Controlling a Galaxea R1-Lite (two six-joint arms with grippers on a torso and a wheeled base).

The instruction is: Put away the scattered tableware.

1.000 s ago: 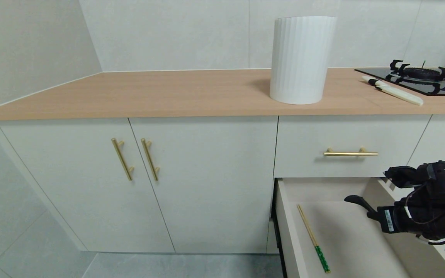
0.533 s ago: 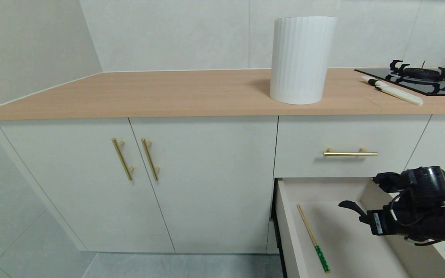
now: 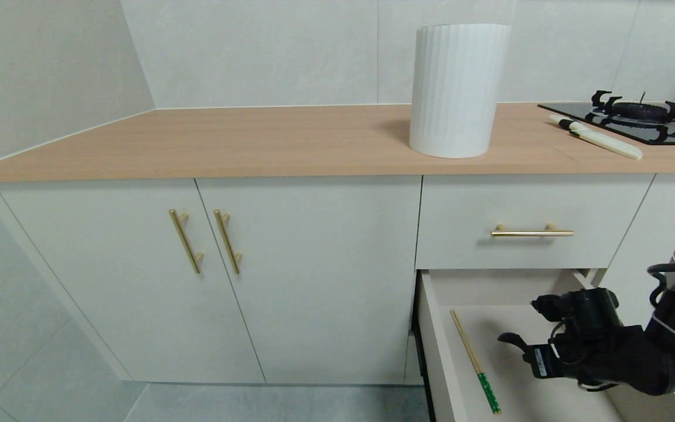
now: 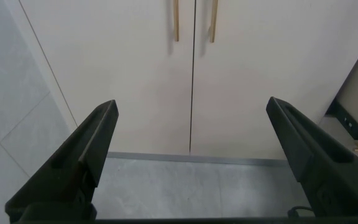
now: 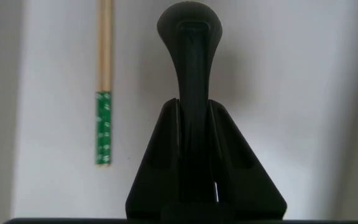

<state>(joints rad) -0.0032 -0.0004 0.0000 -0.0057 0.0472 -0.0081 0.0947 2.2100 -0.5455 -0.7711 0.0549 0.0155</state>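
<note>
A pair of wooden chopsticks with green ends lies along the left side of the open lower drawer. My right gripper hangs low inside the drawer, to the right of the chopsticks, shut on a black utensil whose rounded end sticks out past the fingers. A white-handled knife rests on the wooden countertop near the hob. My left gripper stands open above the floor, facing the cabinet doors, with nothing between its fingers.
A tall white ribbed container stands on the countertop. A black gas hob sits at the far right. Above the open drawer is a shut drawer with a gold handle. Two cabinet doors are shut on the left.
My right gripper has gone down and to the left into the open drawer, carrying the black utensil closer to the chopsticks. The chopsticks and the knife have stayed put.
</note>
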